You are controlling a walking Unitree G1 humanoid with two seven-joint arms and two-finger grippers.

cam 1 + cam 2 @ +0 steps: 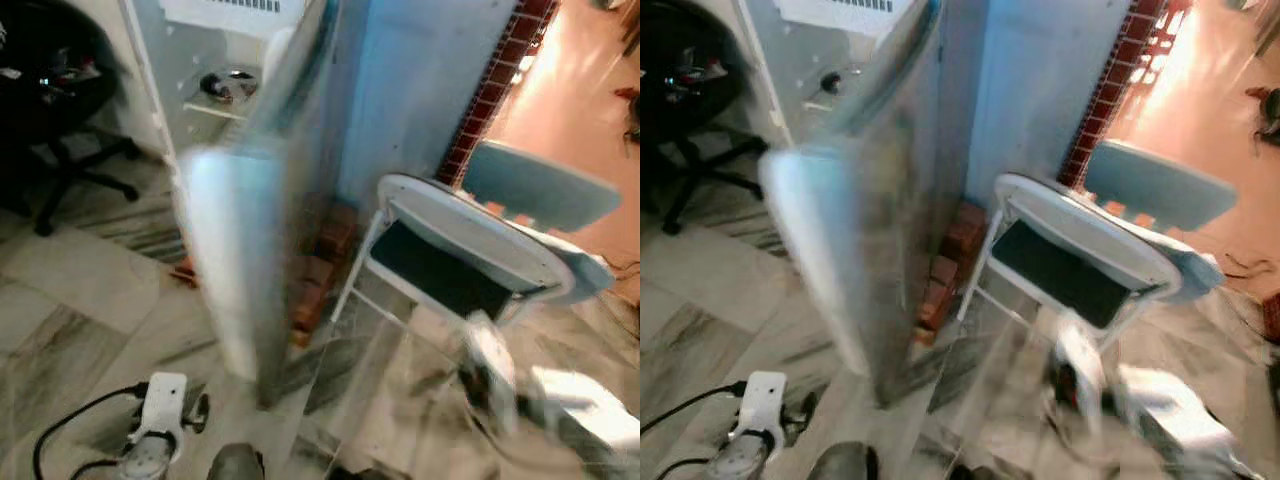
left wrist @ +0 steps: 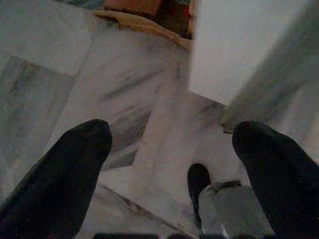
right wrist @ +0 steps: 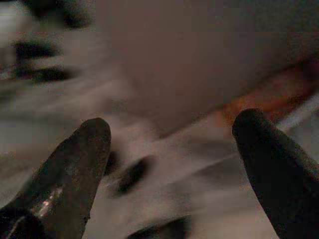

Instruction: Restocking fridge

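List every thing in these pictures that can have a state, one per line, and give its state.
Fridge door: swung open, blurred.
Folding chair: unfolded, upright, seat bare.
Left wrist: above floor, cable attached.
Left gripper: open, holding nothing.
Right gripper: open, holding nothing.

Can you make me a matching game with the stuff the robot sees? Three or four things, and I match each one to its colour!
Things:
1. folding chair
2. office chair
3. robot's left wrist
4. bricks

Colours:
A. reddish-brown
B. black all over
C. pale blue-white frame, dark seat
D. white with a black cable

Pairs: 1-C, 2-B, 3-D, 4-A
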